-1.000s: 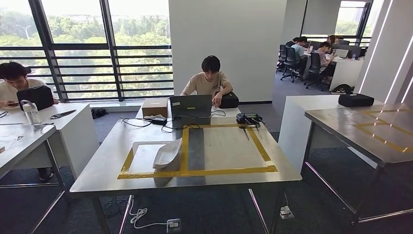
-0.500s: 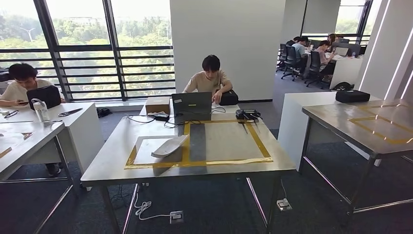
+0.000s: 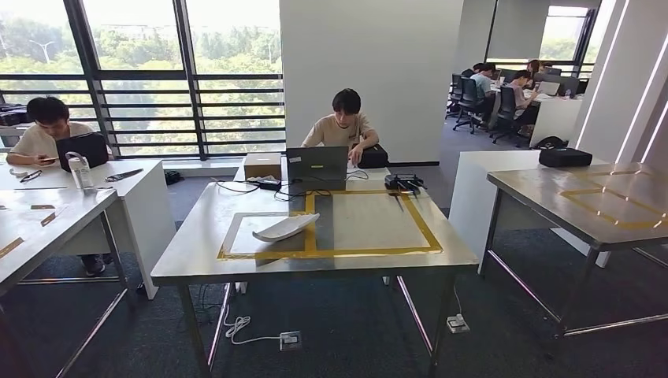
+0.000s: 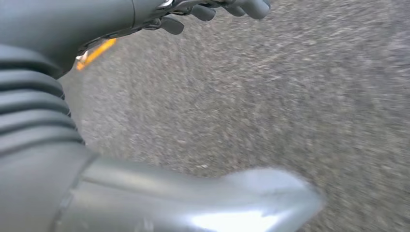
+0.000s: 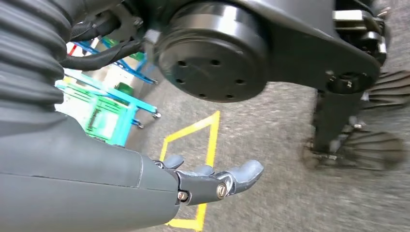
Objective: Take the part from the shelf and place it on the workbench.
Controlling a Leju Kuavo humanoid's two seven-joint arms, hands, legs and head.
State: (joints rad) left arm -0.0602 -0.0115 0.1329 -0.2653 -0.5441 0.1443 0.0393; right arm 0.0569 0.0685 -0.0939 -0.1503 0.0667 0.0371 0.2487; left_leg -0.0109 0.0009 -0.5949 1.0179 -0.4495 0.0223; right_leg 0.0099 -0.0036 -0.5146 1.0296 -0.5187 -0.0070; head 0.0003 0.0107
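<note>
The white part [image 3: 285,227] is seen resting on the workbench [image 3: 197,248]. Left hand [image 4: 212,8] and right hand [image 5: 212,181] hang loosely open, nothing held. The shelf should be faced squarely.

I was looking into an open-plan office: people [image 3: 344,126] sat at laptops [image 3: 317,163] on white desks [image 3: 142,185], more worked on office chairs [image 3: 471,98] in a far bay, tall windows [image 3: 150,75] faced trees, and steel tables [image 3: 197,244] marked with yellow tape [image 3: 354,252] stood on grey carpet [image 3: 346,331].
</note>
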